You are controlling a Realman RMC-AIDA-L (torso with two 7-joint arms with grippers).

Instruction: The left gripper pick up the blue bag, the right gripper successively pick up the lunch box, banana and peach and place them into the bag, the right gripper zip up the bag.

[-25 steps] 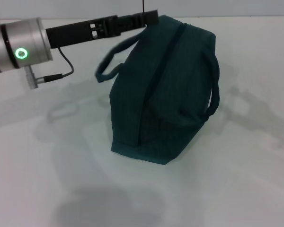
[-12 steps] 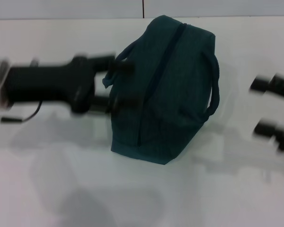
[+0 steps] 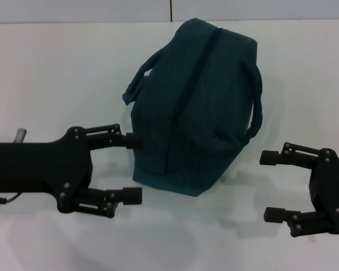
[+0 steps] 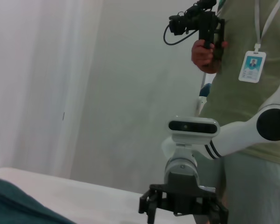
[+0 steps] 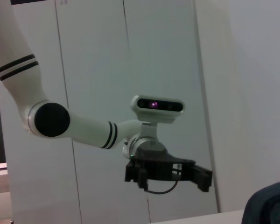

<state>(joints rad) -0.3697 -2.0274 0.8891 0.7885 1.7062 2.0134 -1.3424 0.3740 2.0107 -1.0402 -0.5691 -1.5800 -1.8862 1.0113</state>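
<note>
No readable text anywhere.
We see one ID badge (image 4: 252, 66) on a lanyard, worn by the person (image 4: 252, 93) in left wrist view; print too small to read. No brand/nos. elsewhere.

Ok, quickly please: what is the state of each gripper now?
Left gripper: open, empty, beside the blue bag.
Right gripper: open, empty, on the bag's other side.

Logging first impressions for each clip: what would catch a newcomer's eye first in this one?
The blue bag dominates, lying zipped on the white table at centre, its two loop handles hanging to either side. Flanking its near end are two black grippers, both open and holding nothing: the left gripper close beside the bag, the right gripper standing clear of it.
</note>
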